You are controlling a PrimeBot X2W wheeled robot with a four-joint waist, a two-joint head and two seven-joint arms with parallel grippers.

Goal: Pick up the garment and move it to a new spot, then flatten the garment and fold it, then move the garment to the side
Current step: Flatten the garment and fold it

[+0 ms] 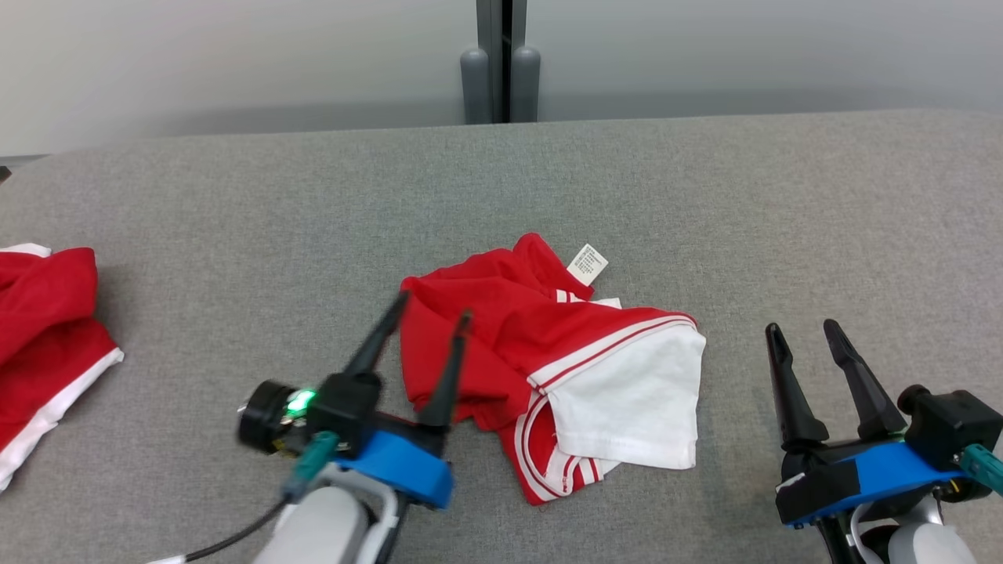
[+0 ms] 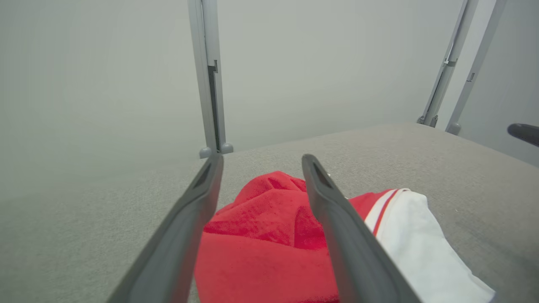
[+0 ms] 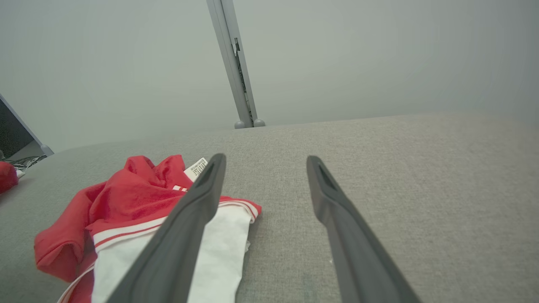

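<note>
A wide grey fabric-covered worktop (image 1: 705, 180) carries the work, and the crumpled red-and-white short-sleeved cotton garment (image 1: 501, 329) lies near its middle, somewhat toward the near edge. The garment is bunched in loose folds: a red body heaped on the left, a white panel edged with red and white stripes spread to the right. It rests wholly on the cloth surface, lifted by nothing.

A second red garment with a white hem (image 1: 39, 313) sits at the worktop's left edge, well apart from the first.

The robot's left gripper (image 1: 435, 305) hangs at the heap's left side, its two long dark fingers spread wide with red cloth showing between them but nothing pinched. The right gripper (image 1: 801, 326) waits near the worktop's near right corner, fingers likewise parted and empty, apart from the white panel.

A small white printed care label (image 1: 588, 264) sticks out at the heap's far side.

Judging by this, the garment appears to be laid at its spot, so the first move looks done. Flattening has not begun, given the wrinkles and overlapping layers; folding and the move aside remain.
</note>
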